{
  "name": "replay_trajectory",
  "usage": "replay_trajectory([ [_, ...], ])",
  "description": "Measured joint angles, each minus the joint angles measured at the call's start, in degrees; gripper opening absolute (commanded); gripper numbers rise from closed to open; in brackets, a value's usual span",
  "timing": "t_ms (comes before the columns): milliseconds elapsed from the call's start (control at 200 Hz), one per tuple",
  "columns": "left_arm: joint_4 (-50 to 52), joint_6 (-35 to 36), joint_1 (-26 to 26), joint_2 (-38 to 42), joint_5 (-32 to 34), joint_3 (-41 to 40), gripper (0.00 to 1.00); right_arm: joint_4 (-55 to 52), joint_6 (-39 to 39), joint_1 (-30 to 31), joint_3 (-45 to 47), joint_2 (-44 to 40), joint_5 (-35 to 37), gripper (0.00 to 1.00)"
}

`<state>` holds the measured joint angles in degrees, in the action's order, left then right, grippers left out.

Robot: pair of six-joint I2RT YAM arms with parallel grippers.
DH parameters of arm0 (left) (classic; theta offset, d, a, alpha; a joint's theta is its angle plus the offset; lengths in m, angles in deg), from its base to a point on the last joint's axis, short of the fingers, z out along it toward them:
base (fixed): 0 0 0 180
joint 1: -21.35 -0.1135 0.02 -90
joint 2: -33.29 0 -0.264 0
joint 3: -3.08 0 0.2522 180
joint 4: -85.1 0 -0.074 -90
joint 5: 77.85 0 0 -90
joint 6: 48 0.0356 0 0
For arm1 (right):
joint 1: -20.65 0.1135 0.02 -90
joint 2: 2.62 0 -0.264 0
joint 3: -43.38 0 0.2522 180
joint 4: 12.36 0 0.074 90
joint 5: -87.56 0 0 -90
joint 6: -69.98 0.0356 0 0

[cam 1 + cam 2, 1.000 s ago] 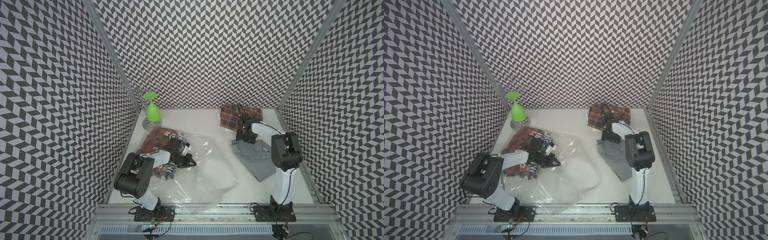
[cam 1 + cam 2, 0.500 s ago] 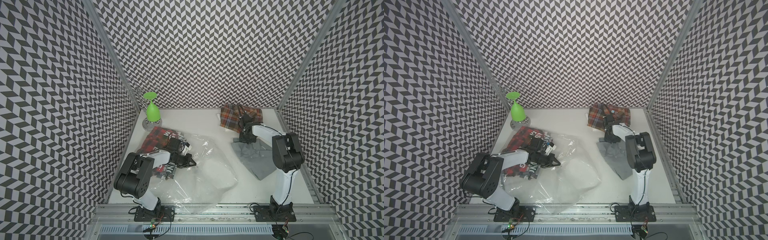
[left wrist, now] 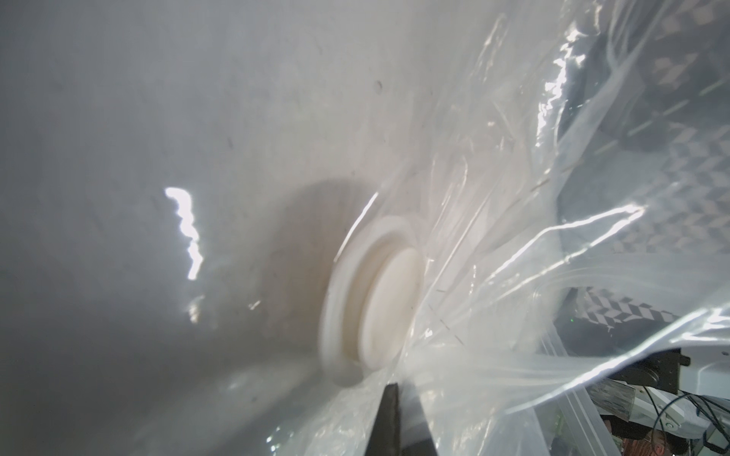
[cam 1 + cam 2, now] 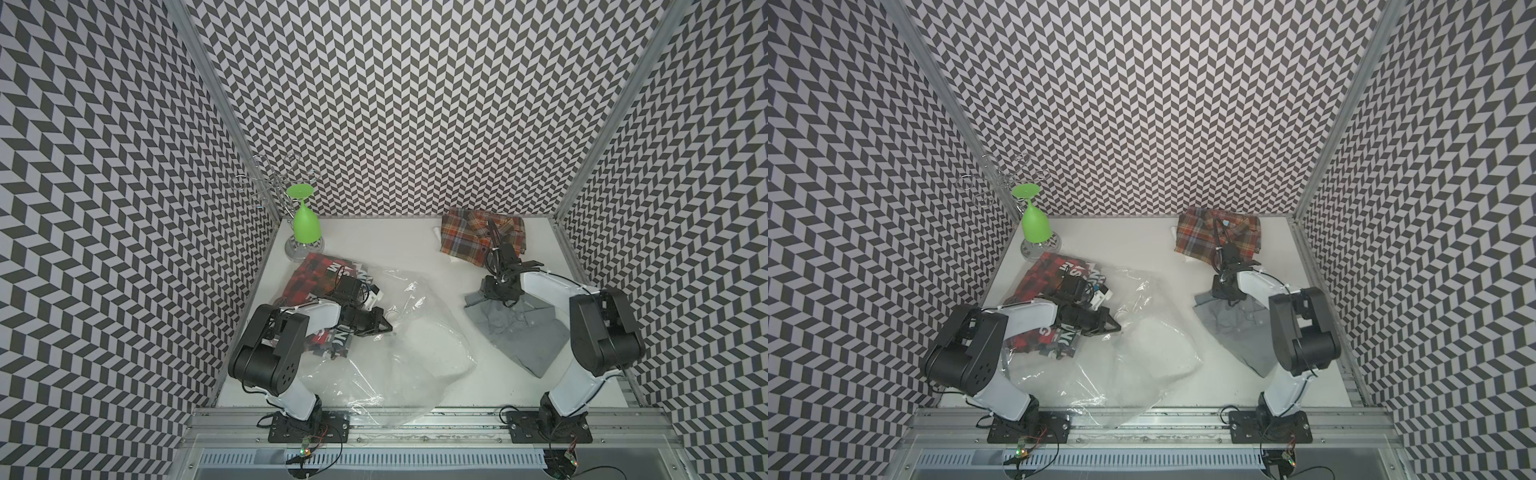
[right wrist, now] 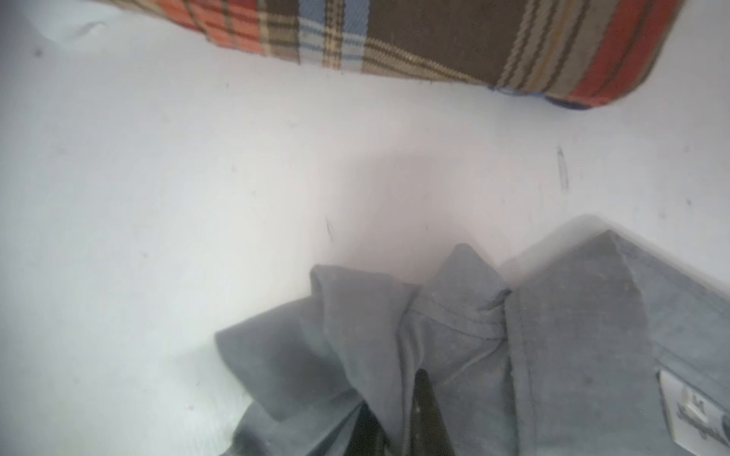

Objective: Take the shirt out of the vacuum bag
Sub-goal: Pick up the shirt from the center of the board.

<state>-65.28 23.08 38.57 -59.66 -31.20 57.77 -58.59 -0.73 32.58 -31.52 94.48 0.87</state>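
The vacuum bag (image 4: 407, 345) (image 4: 1133, 345) lies crumpled and see-through over the table's left and middle, reaching the front rail. My left gripper (image 4: 388, 328) (image 4: 1117, 327) (image 3: 399, 389) is shut on a fold of the bag's plastic right beside its round white valve (image 3: 375, 304). A grey shirt (image 4: 523, 336) (image 4: 1241, 332) (image 5: 553, 335) lies outside the bag on the right side of the table. My right gripper (image 4: 505, 301) (image 4: 1229, 301) (image 5: 395, 391) is shut on bunched grey cloth at its collar end, with fabric pinched between the dark fingers.
A red-and-black plaid shirt with white lettering (image 4: 316, 274) (image 4: 1046, 274) lies at the left, partly under my left arm and the bag's edge. An orange plaid shirt (image 4: 473, 241) (image 5: 434, 39) lies at the back right. A green glass (image 4: 306, 222) hangs upside down on a wire rack (image 4: 266, 183) in the back left corner.
My right gripper has closed on the grey shirt's collar end and gathered the cloth there. The left arm and the bag have stayed where they were.
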Motion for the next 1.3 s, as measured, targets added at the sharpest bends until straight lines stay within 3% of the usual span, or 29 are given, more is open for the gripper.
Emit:
replay_trajectory([
  [230, 0.00, -0.02, 0.00, -0.02, 0.00, 0.00, 0.00, 3.96, 0.20, -6.75, 4.48, -13.22, -5.68, 0.00],
  [380, 0.00, -0.02, 0.00, -0.07, 0.00, 0.00, 0.00, 6.47, -0.09, -11.78, 5.22, -16.17, -8.98, 0.00],
  [696, -0.02, 0.00, 0.00, -0.07, 0.00, 0.00, 0.00, 7.82, -3.69, -15.02, -1.40, -13.00, -10.34, 0.00],
  [1302, -0.81, 0.00, 0.00, -1.18, -0.24, -0.22, 0.00, 11.19, -14.91, -14.60, -18.10, -1.51, -4.26, 0.00],
])
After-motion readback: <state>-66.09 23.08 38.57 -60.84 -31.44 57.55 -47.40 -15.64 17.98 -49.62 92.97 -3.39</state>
